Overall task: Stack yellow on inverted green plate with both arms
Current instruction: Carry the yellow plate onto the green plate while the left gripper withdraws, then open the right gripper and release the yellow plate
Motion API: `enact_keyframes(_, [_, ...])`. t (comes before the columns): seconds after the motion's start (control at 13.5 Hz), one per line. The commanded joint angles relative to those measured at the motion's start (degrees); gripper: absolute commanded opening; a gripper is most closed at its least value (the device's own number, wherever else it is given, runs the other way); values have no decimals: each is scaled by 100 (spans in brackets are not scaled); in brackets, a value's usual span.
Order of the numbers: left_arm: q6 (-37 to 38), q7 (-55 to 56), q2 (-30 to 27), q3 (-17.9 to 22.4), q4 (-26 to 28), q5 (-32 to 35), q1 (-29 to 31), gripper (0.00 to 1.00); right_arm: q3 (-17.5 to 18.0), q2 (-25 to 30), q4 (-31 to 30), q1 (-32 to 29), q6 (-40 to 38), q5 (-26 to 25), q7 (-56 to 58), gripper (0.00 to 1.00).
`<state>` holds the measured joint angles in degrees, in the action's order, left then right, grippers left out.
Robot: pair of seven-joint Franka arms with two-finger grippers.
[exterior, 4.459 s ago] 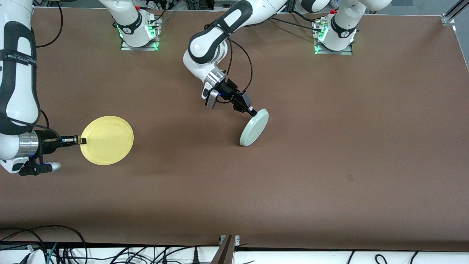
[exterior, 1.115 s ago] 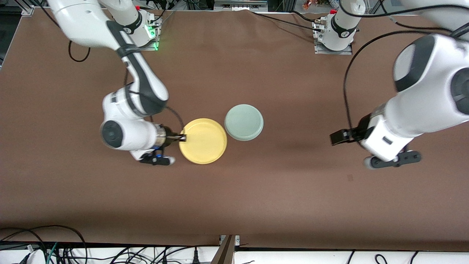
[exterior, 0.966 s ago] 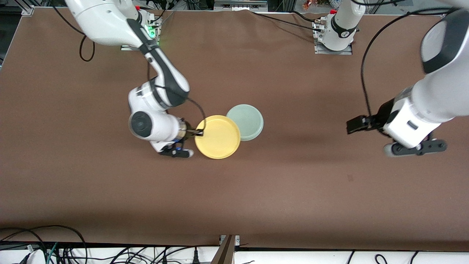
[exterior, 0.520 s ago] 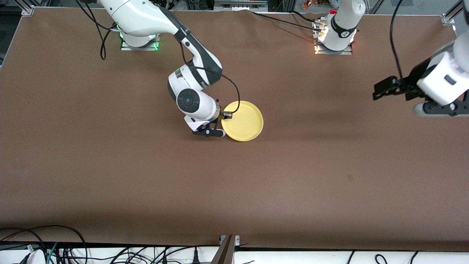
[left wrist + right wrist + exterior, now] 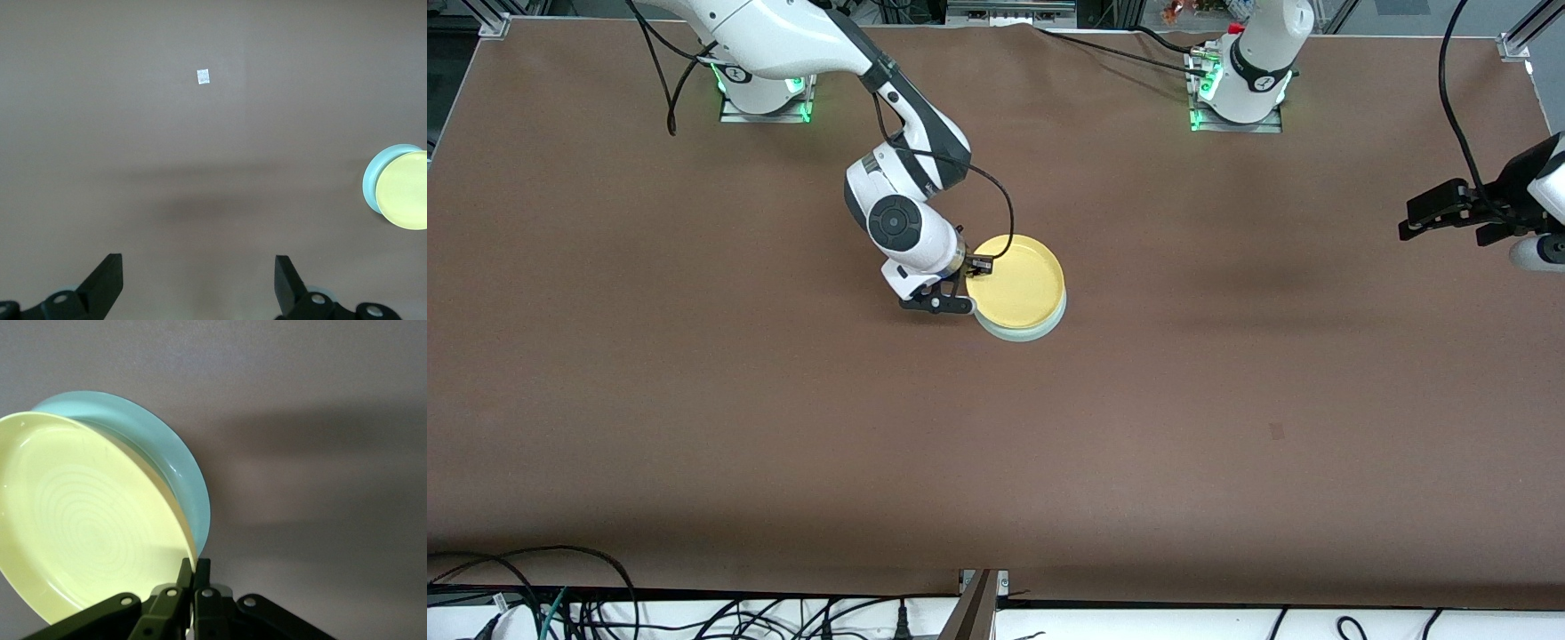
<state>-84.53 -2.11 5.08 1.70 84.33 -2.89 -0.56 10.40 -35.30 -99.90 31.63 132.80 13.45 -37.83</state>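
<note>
The yellow plate [image 5: 1016, 284] sits right side up over the green plate [image 5: 1021, 331], which shows only as a mint crescent along the edge nearer the front camera. My right gripper [image 5: 980, 264] is shut on the yellow plate's rim [image 5: 191, 555] at the side toward the right arm's end. In the right wrist view the green plate [image 5: 170, 463] peeks out beneath the yellow plate [image 5: 80, 527]. My left gripper [image 5: 1409, 229] hangs open and empty over the left arm's end of the table. Its fingers [image 5: 107, 283] frame bare tabletop, with both plates small in the distance [image 5: 405, 190].
The brown table [image 5: 783, 400] carries a small pale mark [image 5: 1277, 431] nearer the front camera, toward the left arm's end. Cables lie along the front edge [image 5: 560, 596]. The arm bases [image 5: 763, 84] [image 5: 1240, 84] stand at the back.
My right gripper has drawn the yellow plate slightly toward the bases, baring a crescent of the green plate beneath. The left arm has moved farther toward its end of the table.
</note>
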Motion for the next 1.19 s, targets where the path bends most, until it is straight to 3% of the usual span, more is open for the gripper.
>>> enact_keyframes(0.0, [-640,-114,-638,366,977,104,-348,100,-46,155,-187,98,289,0,-58,2])
enact_keyframes(0.15, [-1247,-106,-919,366,1575,322,-444,100,-46,112,-187,186,386,17,-66,2])
enact_keyframes(0.3, [-1311,-53,-982,366,1657,701,-541,100,-46,94,-196,194,387,9,-66,3])
enact_keyframes(0.37, [-1311,-53,-982,366,1630,833,-550,100,-46,85,-187,195,387,9,-66,15])
enact_keyframes(0.45, [-1311,-61,-973,366,1622,878,-541,100,-46,85,-187,186,378,35,-110,61])
enact_keyframes(0.52, [-1311,-70,-956,358,1613,887,-541,100,-64,85,-179,168,378,26,-163,100])
enact_keyframes(0.67, [-1311,-114,-938,331,1595,1026,-463,100,-212,190,-4,116,282,17,-93,100])
enact_keyframes(0.74, [-1277,-114,-938,331,1586,1054,-462,100,-457,312,75,115,46,0,-23,100])
enact_keyframes(0.97, [-1268,-27,-903,358,1595,888,-453,100,-1256,393,873,89,-1366,35,931,100])
enact_keyframes(1.11, [-1268,-105,-851,367,1586,432,-209,100,-1592,393,1453,-199,-2194,70,1626,100])
